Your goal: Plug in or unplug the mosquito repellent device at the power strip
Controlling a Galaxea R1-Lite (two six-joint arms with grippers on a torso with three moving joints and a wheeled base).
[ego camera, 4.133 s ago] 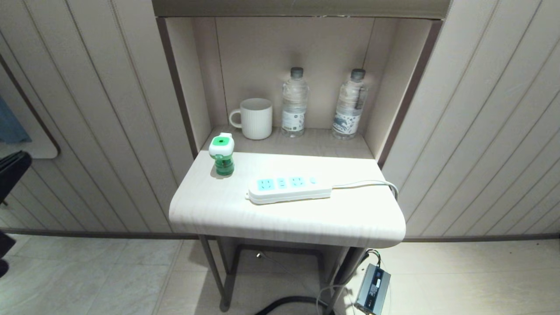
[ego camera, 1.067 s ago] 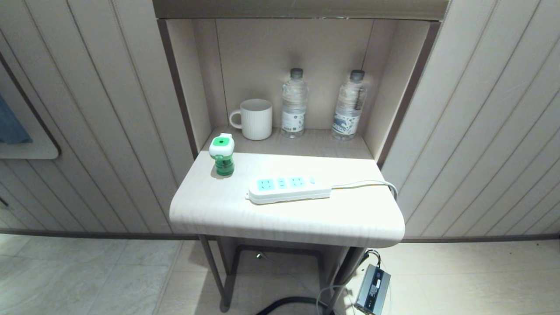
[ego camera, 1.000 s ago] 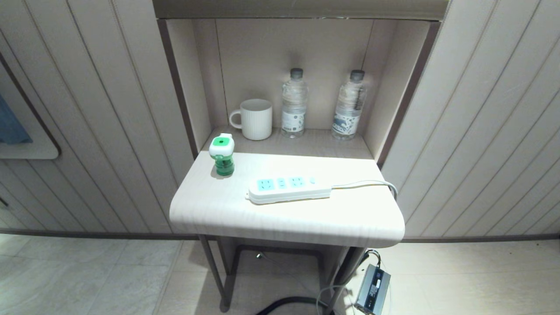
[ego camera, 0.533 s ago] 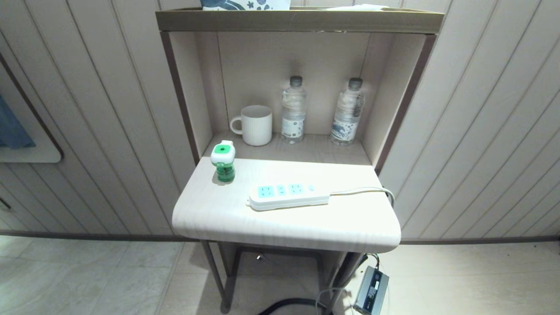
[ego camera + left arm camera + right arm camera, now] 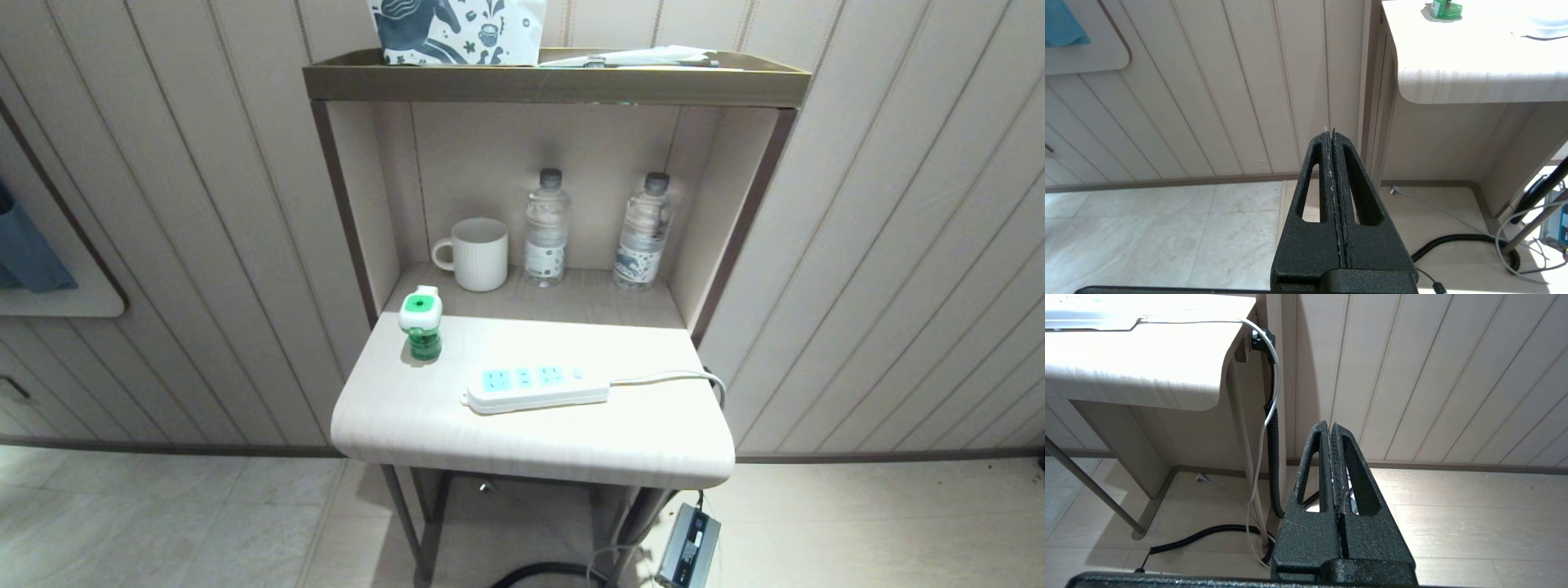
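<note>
1. Left wrist view shows my left claw (image 5: 1332, 131) clenched tight on nothing, hanging low beside the bench (image 5: 1474, 77), below its top and out past its left corner.
2. My right claw (image 5: 1329, 424) is clenched on nothing too, low at the bench's right side, near the white cord (image 5: 1267, 416) that drops over the edge.
3. Neither claw shows in the head view.
4. On the bench top the mosquito repellent device (image 5: 421, 327) stands upright at the back left corner, unplugged, its green bottle under the white-and-green head.
5. The power strip (image 5: 535, 386) lies flat near the middle, well apart from the device, all three blue sockets empty, its cord running off to the right.
6. Behind them, in the alcove, stand a white mug (image 5: 478, 254) and two water bottles (image 5: 546, 229).
</note>
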